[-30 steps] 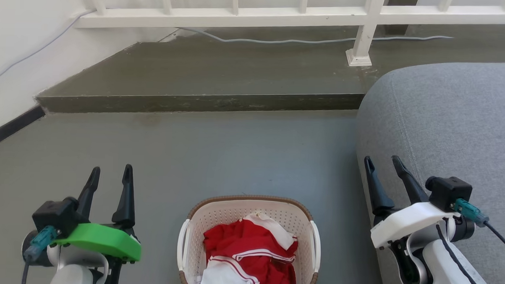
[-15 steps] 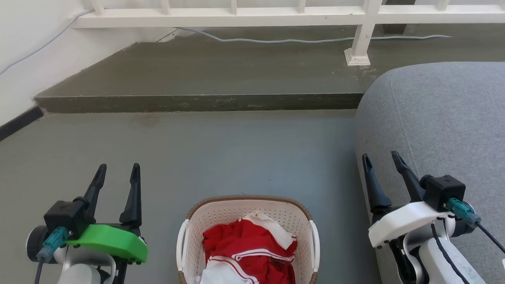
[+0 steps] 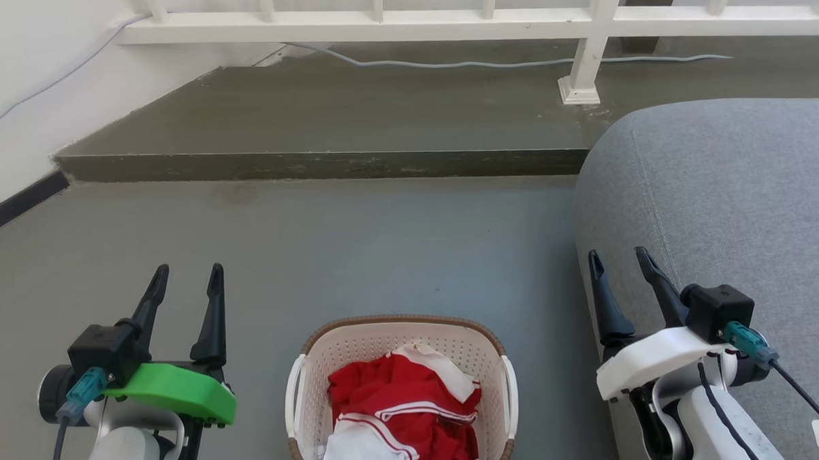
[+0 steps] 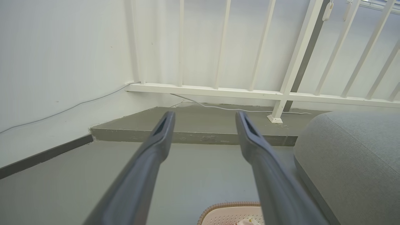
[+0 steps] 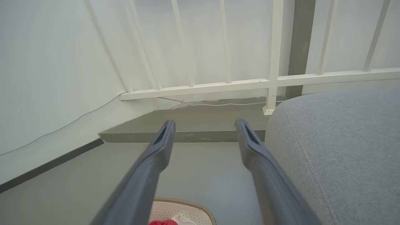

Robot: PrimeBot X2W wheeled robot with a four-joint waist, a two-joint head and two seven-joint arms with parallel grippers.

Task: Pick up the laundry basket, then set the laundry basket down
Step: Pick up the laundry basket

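2 parted pincers (image 3: 187,268) (image 3: 618,252), laundry basket (image 3: 371,344) between

The laundry basket (image 3: 378,341) runs off the head view's bottom edge, and red-and-white clothes (image 3: 403,407) hide its floor.

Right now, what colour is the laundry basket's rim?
Brown, with a woven look; the laundry basket shows best in the head view.

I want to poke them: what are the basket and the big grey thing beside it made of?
The laundry basket looks like hard cream plastic, matte, with rows of small holes; its brown rim looks woven, perhaps moulded plastic too. The grey seat looks like soft fabric: fine weave and a stitched seam show.
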